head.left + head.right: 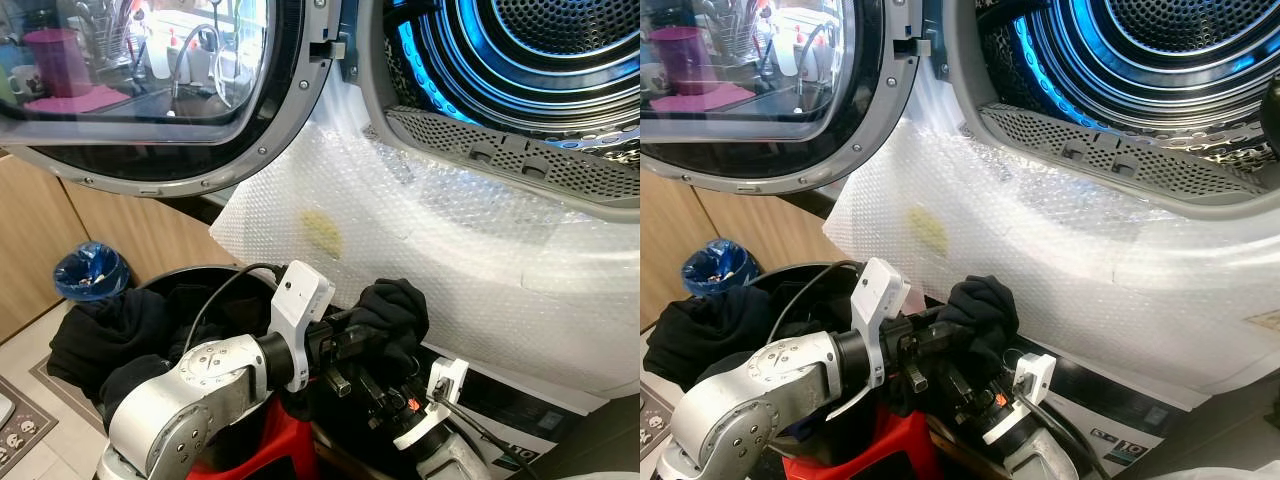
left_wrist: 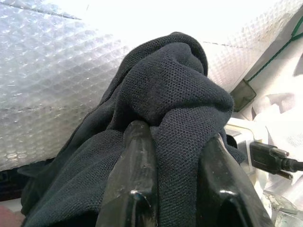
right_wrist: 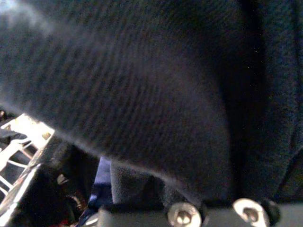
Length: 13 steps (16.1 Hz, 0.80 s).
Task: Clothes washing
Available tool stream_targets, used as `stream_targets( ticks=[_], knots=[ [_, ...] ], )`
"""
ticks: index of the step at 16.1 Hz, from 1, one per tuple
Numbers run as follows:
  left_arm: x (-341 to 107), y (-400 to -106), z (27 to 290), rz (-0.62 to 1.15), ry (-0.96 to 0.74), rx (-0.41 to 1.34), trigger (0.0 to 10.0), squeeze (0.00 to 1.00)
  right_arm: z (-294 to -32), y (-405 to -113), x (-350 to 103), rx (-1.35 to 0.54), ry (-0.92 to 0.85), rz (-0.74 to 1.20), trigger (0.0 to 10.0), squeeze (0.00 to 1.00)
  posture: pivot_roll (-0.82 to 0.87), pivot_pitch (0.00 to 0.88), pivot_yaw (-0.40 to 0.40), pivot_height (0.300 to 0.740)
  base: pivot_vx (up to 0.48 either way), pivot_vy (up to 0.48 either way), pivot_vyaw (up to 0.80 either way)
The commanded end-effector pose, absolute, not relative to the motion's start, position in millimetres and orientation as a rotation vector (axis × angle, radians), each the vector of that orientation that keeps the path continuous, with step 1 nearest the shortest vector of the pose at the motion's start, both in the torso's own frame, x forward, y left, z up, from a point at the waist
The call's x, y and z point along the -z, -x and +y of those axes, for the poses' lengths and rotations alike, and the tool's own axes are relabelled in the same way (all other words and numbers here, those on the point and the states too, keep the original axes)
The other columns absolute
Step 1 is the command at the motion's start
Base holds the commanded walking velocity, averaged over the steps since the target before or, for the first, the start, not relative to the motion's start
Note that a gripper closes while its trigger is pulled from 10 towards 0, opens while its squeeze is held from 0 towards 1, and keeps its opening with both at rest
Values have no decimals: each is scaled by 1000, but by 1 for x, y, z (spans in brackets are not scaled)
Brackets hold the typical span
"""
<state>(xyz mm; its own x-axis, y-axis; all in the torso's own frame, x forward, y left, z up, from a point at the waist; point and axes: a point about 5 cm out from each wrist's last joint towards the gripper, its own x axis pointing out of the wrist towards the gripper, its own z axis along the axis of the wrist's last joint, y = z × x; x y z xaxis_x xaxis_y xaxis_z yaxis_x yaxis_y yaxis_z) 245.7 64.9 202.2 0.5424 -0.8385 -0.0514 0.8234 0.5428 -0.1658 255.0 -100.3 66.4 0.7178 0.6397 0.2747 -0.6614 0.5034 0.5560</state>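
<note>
A black knit garment [image 1: 395, 305] is bunched up in front of the washing machine, just below its open drum [image 1: 540, 50]. My left gripper [image 2: 175, 135] is shut on it, and both black fingers [image 2: 135, 170] pinch a fold of the cloth [image 2: 175, 90]. My right gripper [image 1: 385, 395] sits directly under the same bundle, pointing up into it. In the right wrist view the dark cloth [image 3: 142, 85] hangs close over the camera. More dark clothes [image 1: 110, 335] lie heaped in a black basket [image 1: 200, 272] at the lower left.
The round glass door [image 1: 150, 90] stands swung open to the left. Bubble wrap [image 1: 450, 260] covers the machine's front below the drum. A red object is at the basket's near side. A blue bag [image 1: 90, 272] sits by the wooden cabinet on the left.
</note>
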Motion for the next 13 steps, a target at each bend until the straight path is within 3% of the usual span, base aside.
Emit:
stream_targets(
  ticks=[1, 13],
  knots=[
    [-203, -245, 60, 143, 127, 1009, 0, 0, -93, -260, -77, -790, -730, -80, 10000, 0, 5, 110, -41, 740, 0, 0, 0],
    [-203, -243, 57, 143, 131, 1024, 0, 0, -74, -272, -87, -726, -573, -108, 10000, 0, 6, 108, -40, 740, 0, 0, 0]
  ],
)
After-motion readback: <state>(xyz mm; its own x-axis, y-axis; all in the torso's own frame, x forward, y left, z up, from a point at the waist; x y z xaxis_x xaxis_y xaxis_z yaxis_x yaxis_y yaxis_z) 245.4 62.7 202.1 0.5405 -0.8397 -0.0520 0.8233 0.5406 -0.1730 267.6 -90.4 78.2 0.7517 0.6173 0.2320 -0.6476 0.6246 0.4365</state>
